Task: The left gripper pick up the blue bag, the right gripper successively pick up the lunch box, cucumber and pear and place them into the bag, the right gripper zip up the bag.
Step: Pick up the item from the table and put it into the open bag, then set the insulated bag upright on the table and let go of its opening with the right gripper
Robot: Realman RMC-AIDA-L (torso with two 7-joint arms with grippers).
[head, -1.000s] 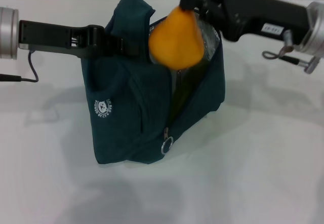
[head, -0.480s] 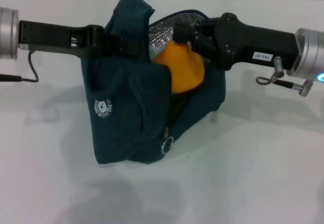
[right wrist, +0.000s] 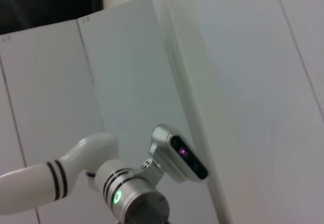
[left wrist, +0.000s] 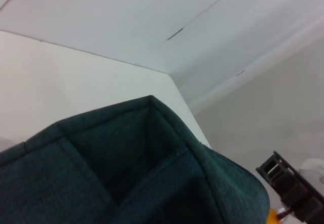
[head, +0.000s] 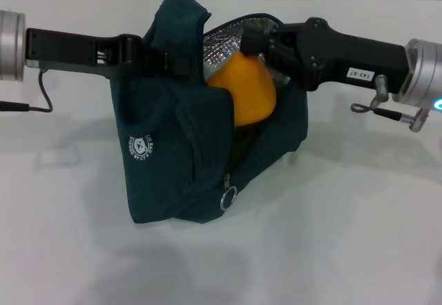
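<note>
At upper left, the left gripper (head: 162,60) is clenched on the blue bag's (head: 186,160) rim, holding it open. In the frame's centre, the smooth orange-yellow pear (head: 243,91) sits in its foil-lined mouth, grasped by the right gripper (head: 257,48).

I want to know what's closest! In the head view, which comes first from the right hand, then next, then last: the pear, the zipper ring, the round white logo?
1. The pear, right at the right hand, in the blue bag's mouth.
2. The zipper ring, low on the bag's front.
3. The round white logo, on the bag's left side.
</note>
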